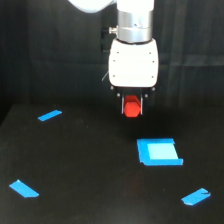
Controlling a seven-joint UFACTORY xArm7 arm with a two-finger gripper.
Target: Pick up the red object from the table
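The red object [132, 108] is a small bright red-orange chunky block. It sits between the two short dark fingers of my gripper [133, 107], which is shut on it under the white gripper body [133, 62]. The block hangs above the matte black table [75, 170], with no contact to the surface visible. Its upper part is hidden by the gripper.
A flat blue square patch [159, 152] lies on the table just below and to the exterior view's right of the gripper. Blue tape strips lie at the upper left [49, 115], lower left [24, 188] and lower right [196, 197].
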